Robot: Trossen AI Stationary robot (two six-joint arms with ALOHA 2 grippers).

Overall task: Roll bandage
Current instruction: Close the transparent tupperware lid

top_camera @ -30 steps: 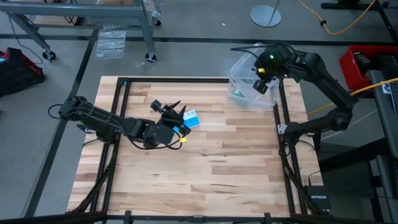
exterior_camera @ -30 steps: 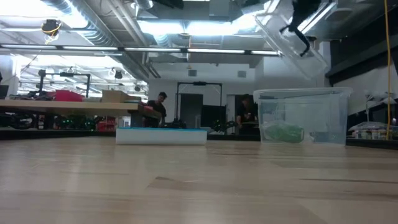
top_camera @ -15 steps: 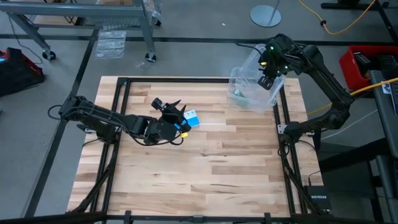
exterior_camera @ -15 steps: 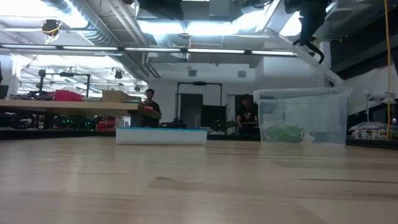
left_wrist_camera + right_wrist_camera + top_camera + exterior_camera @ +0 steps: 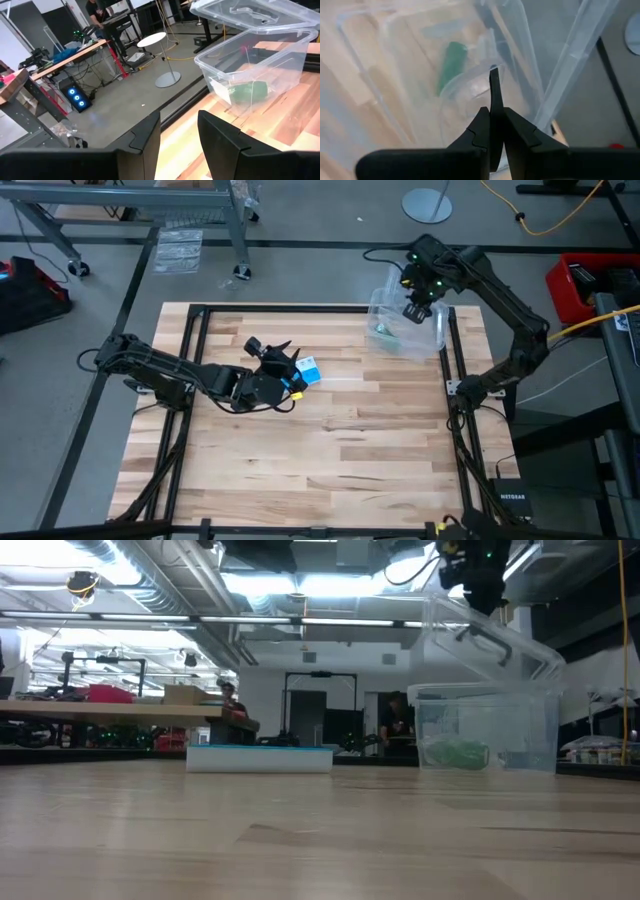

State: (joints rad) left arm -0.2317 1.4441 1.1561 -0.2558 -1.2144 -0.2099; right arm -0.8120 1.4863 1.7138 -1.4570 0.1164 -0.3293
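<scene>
The green bandage (image 5: pixel 383 332) lies bunched on the floor of the clear plastic box (image 5: pixel 432 338) at the table's far right. It also shows in the low view (image 5: pixel 455 753) and the left wrist view (image 5: pixel 248 93). My right gripper (image 5: pixel 415 308) is above the box, shut on the box's clear lid (image 5: pixel 492 637). My left gripper (image 5: pixel 179 131) is open and empty near the table's middle, beside the blue and white pill organizer (image 5: pixel 308 370). My right gripper pinches the clear lid (image 5: pixel 470 90) between its two shut fingers (image 5: pixel 481 131), coming from above near the lid's higher end (image 5: pixel 470 612). The lid is lifted and tilted over the open box. Its lower end (image 5: pixel 552 662) is close above the rim; whether it touches, I cannot tell.
The pill organizer lies flat on the wood, also seen in the low view (image 5: pixel 260 758). A dark frame (image 5: pixel 195 380) runs along the table's left, far and right sides. Bare wood spans the near half of the table (image 5: pixel 340 460).
My right gripper has come down and turned, carrying the lid. The lid has come from high over the box to lower over the box's opening. My left gripper has stayed beside the pill organizer.
</scene>
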